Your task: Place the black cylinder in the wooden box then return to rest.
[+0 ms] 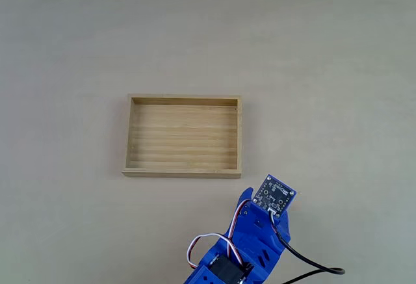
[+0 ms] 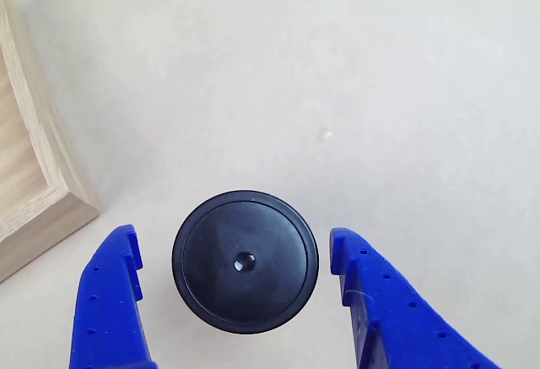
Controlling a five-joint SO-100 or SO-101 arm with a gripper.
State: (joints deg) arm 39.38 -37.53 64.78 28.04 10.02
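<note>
The table point(image 1: 78, 37) is carrying the wooden box point(image 1: 183, 173) around its middle, nothing in it yet. The blue arm point(image 1: 250, 245) is sitting at the table's near edge in the fixed view. In the other view the gripper point(image 2: 234, 255) is hanging wide open around the black cylinder point(image 2: 245, 261), just off the box's corner. I'd be closing evenly on its middle, then lifting straight up.
</note>
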